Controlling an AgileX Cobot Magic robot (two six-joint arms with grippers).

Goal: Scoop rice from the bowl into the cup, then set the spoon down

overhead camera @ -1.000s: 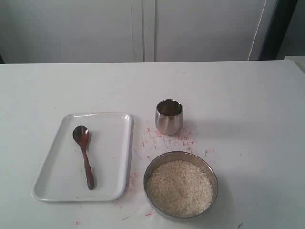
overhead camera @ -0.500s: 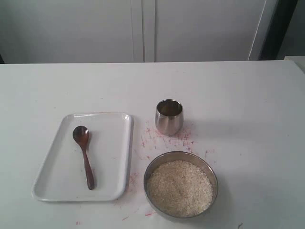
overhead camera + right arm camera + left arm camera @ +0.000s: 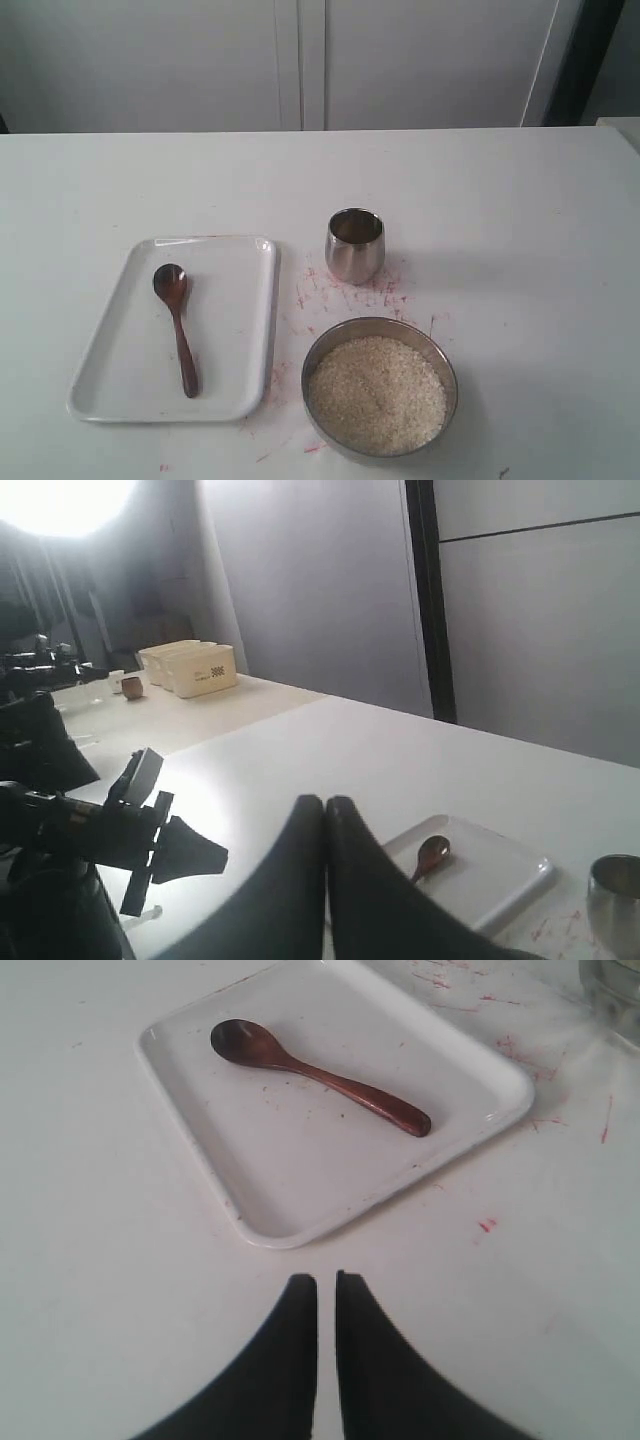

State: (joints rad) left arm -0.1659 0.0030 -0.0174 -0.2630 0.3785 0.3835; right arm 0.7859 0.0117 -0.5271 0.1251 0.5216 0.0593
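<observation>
1. Exterior view: nothing was found changed from the frames half a second and one second earlier; every object lay where it had been.
2. On the white table (image 3: 520, 220), the bowl (image 3: 452, 375) was seen at the near edge, right of centre, filled nearly to its rim with the rice (image 3: 376, 393).
3. The cup (image 3: 354, 246) was stood upright beyond the bowl and apart from it. Its inside was shadowed, so its contents could not be made out.
4. The spoon (image 3: 176, 325) was laid flat in the white tray (image 3: 240, 330), left of the bowl, with its oval end towards the far side. Nothing else was held in the tray.
5. Red marks (image 3: 345, 292) were scattered on the table between cup, bowl and tray. No gripper was shown in this view.
6. Left wrist view: the left gripper (image 3: 326, 1280) was shown above bare table just beside the tray (image 3: 290, 1170), its two dark fingers drawn together with only a thin slit between them, nothing clamped. The spoon (image 3: 320, 1077) was seen lying untouched in the tray.
7. Right wrist view: the right gripper (image 3: 326, 802) was shown raised well above the table, fingers pressed together on nothing. Beyond it, the tray (image 3: 500, 875) with the spoon (image 3: 430, 857) and part of the cup (image 3: 614, 890) were visible.
</observation>
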